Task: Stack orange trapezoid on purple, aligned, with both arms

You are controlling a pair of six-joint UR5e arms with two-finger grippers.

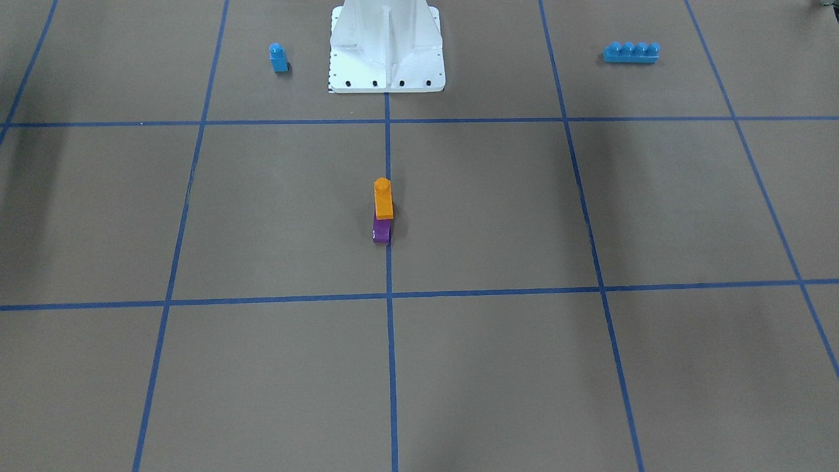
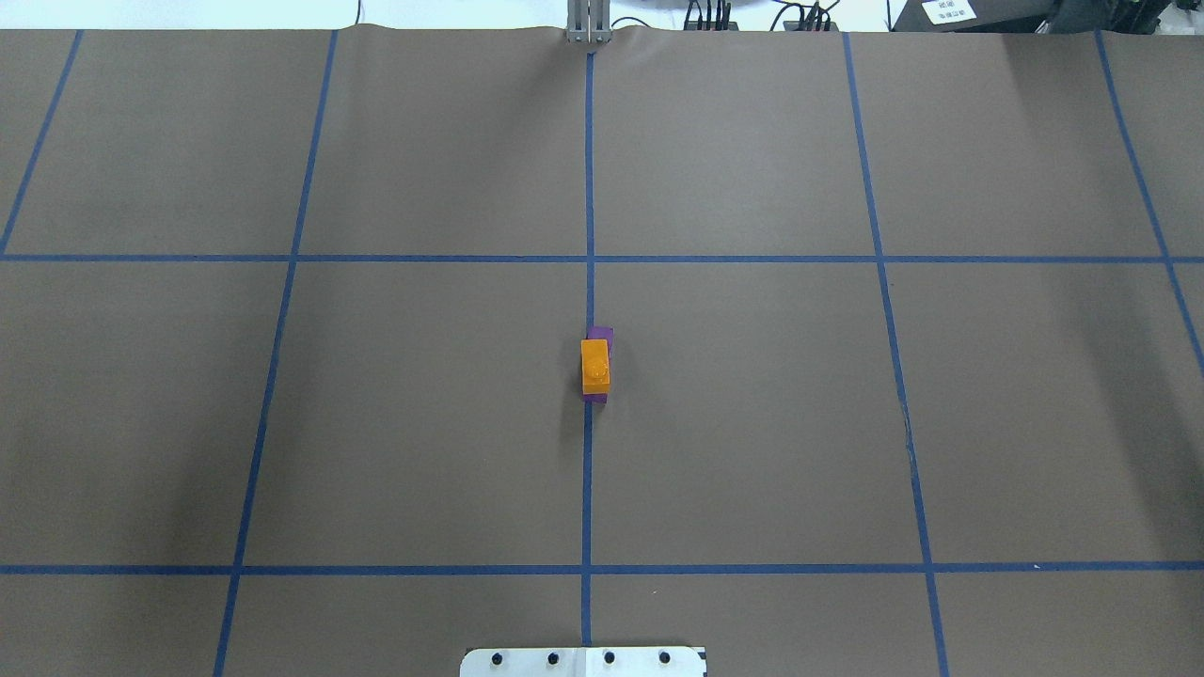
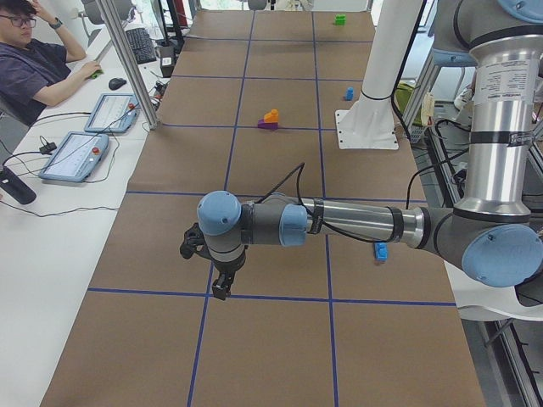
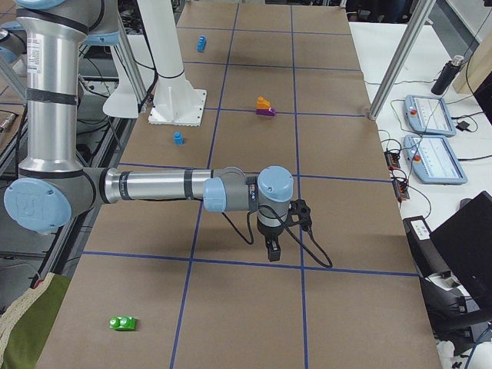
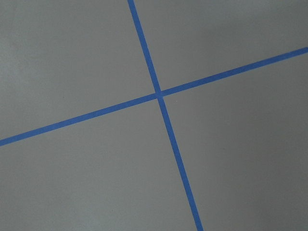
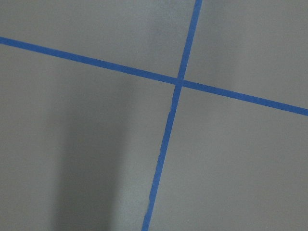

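Note:
The orange trapezoid [image 1: 383, 198] sits on top of the purple block [image 1: 381, 231] on the table's centre tape line. It also shows in the overhead view [image 2: 595, 366], with purple [image 2: 601, 334] peeking out at the far and near ends. No gripper is near the stack. The left gripper [image 3: 219, 288] hangs high over a tape crossing toward the table's left end. The right gripper [image 4: 273, 250] hangs likewise toward the right end. Both show only in the side views, so I cannot tell if they are open or shut. The wrist views show only brown paper and blue tape.
A small blue one-stud block [image 1: 278, 58] and a long blue brick [image 1: 631, 52] lie on either side of the white pedestal [image 1: 387, 49]. A green brick [image 4: 123, 323] lies near the right end. An operator [image 3: 34, 59] sits beside tablets.

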